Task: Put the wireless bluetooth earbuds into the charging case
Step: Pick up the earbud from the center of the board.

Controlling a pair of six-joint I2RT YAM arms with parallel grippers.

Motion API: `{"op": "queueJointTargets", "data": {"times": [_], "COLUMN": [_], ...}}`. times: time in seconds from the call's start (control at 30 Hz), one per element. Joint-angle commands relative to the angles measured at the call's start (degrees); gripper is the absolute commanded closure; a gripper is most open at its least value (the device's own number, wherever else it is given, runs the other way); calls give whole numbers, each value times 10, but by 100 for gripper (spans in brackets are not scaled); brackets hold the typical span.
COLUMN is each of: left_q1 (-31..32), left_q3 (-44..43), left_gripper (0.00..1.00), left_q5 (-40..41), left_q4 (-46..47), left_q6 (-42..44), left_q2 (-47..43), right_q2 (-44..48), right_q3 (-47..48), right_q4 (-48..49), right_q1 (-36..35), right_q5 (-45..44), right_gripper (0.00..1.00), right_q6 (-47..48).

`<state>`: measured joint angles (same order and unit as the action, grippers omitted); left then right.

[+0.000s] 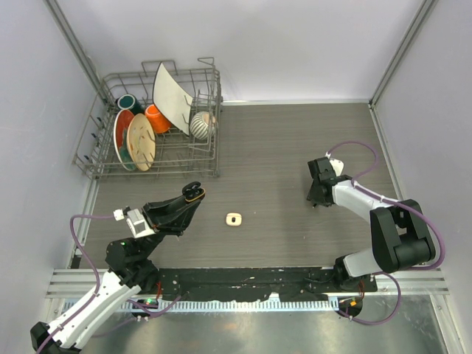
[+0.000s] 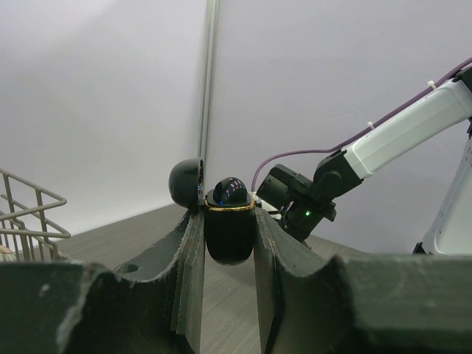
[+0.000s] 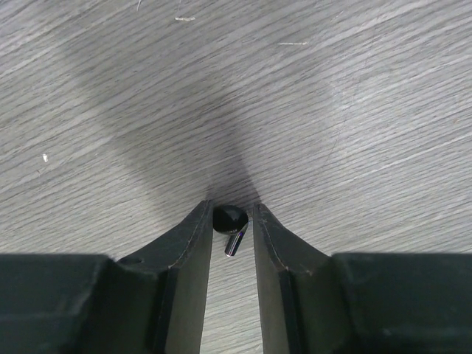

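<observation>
My left gripper point(image 1: 193, 194) is shut on a black charging case point(image 2: 230, 236) with a gold rim and holds it above the table. The case's lid point(image 2: 184, 184) is open, and something glossy black point(image 2: 227, 190) sits in its top. My right gripper point(image 1: 318, 199) is down at the table on the right. In the right wrist view its fingertips point(image 3: 206, 221) are still part open round a black stemmed earbud point(image 3: 230, 220), with the stem pointing back between the fingers. A small cream-white piece point(image 1: 234, 219) lies on the table between the arms; it is too small to tell what it is.
A wire dish rack point(image 1: 214, 158) with plates, cups and a bowl stands at the back left. The right arm point(image 2: 413, 125) and its purple cable show in the left wrist view, beyond the case. Grey walls enclose the table.
</observation>
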<state>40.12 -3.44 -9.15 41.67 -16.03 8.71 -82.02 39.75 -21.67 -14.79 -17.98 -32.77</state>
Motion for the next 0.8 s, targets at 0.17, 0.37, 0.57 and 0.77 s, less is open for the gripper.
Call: {"op": "queueJointTargets", "data": {"times": [0.17,0.37,0.57,0.77], "left_q1": [-1,-1,-1,-1], "left_q3": [-17,-17,-17,-17], "left_gripper": [100,100,100,100], "left_q5": [7,7,7,7], "left_q4": [17,19,16,16], "left_q6": [3,0,-1,-1], "left_q2": [-4,-4,-5,-2], "right_q2": [4,-8,-9,-4], "right_q3": [-3,2,3,2], "right_q4": [-18,-17,-18,-20], "right_q1": [-1,-1,-1,-1], "right_q5": [-3,5,5,6], "right_gripper": [64,68,74,86], "right_q6": [25,31,32,35]}}
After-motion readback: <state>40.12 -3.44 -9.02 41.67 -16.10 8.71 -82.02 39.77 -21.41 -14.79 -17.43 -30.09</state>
